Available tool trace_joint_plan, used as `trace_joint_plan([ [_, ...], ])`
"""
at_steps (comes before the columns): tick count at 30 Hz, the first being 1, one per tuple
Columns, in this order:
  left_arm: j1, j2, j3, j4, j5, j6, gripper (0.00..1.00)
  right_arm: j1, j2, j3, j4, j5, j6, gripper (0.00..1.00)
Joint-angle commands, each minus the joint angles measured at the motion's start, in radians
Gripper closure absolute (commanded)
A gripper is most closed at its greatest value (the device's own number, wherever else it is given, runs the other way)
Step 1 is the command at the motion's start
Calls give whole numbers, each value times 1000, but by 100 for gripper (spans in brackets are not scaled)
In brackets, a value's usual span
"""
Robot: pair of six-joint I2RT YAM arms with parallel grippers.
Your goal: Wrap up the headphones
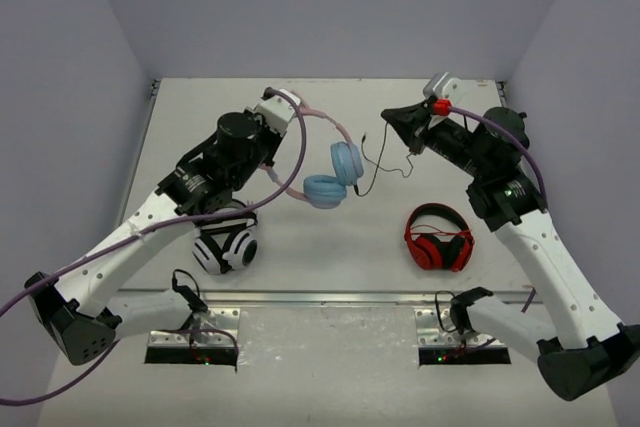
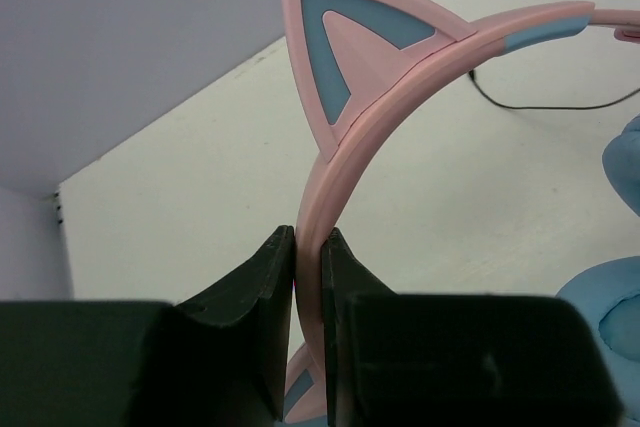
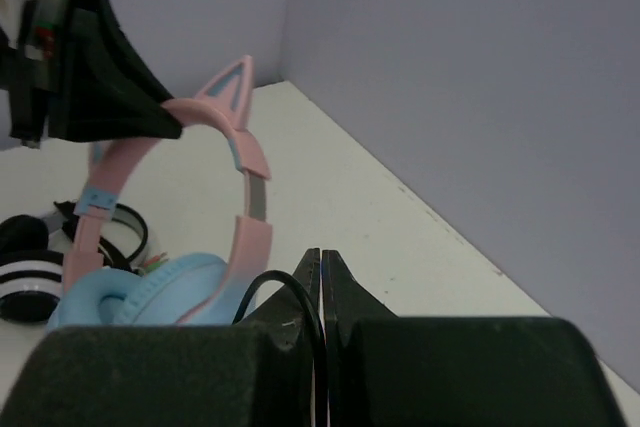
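Note:
The headphones have light blue earcups (image 1: pixel 335 175) hanging above the table and a pink headband (image 1: pixel 322 119) with cat ears arching up to the left. My left gripper (image 1: pixel 285 103) is shut on the headband (image 2: pixel 340 137) just below a cat ear (image 2: pixel 345 37), holding it upright. The thin black cable (image 1: pixel 378 169) runs right from the earcups. My right gripper (image 1: pixel 402 127) is shut on the cable (image 3: pixel 270 282), which loops out between its fingers (image 3: pixel 320 255). The right wrist view also shows the headband (image 3: pixel 250 207) and an earcup (image 3: pixel 140 297).
Black-and-white striped headphones (image 1: pixel 225 245) lie under the left arm near the front edge. Red-and-black headphones (image 1: pixel 438 237) lie at the front right. Walls close the table at the back and on both sides.

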Motion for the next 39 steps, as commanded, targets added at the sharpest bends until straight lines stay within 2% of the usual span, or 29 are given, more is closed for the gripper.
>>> trace_joint_plan([
  [1, -7, 48, 74, 55, 262, -7, 100, 30, 27, 63, -131, -128, -44, 99],
  [3, -8, 81, 99, 33, 325, -11, 100, 44, 27, 57, -114, -99, -29, 98],
  [5, -10, 116, 110, 12, 446, -14, 100, 63, 41, 68, -132, -77, -29, 99],
  [7, -11, 156, 143, -17, 483, -24, 100, 95, 64, 100, -169, -40, -38, 98],
  [11, -13, 199, 186, -34, 474, -40, 100, 156, 126, 147, -201, 104, -58, 99],
  [15, -16, 201, 191, -37, 477, -49, 100, 227, 218, 201, -246, 374, -79, 99],
  [20, -18, 190, 168, -44, 462, -37, 100, 231, 220, 169, -168, 552, -66, 99],
  [31, -21, 147, 148, -47, 540, -23, 100, 230, 243, 160, -161, 498, -194, 97],
  [39, -21, 104, 153, -27, 586, -35, 100, 224, 312, 164, -174, 514, -201, 99],
])
